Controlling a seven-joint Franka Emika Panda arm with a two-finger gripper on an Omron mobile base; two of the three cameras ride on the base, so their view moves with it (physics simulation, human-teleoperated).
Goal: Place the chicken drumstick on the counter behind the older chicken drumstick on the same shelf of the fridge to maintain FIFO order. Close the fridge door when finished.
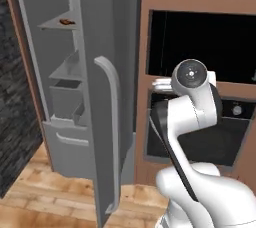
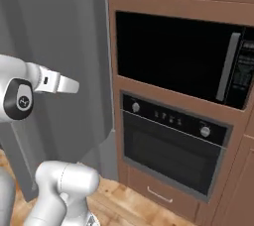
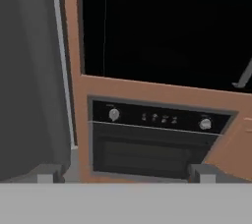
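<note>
Hand view: built-in oven and microwave, wall-mounted

Gripper [image 3: 125, 173] wide open, fingertips [image 3: 45, 173] far apart at the lower edge. Grey fridge [image 3: 27, 70] door at left. Brown wooden cabinet frame [image 3: 147, 89] encloses a dark microwave [image 3: 162, 26] above and a black oven [image 3: 152, 142] below; oven control strip carries two silver knobs [image 3: 114, 114] and small markings.
</note>
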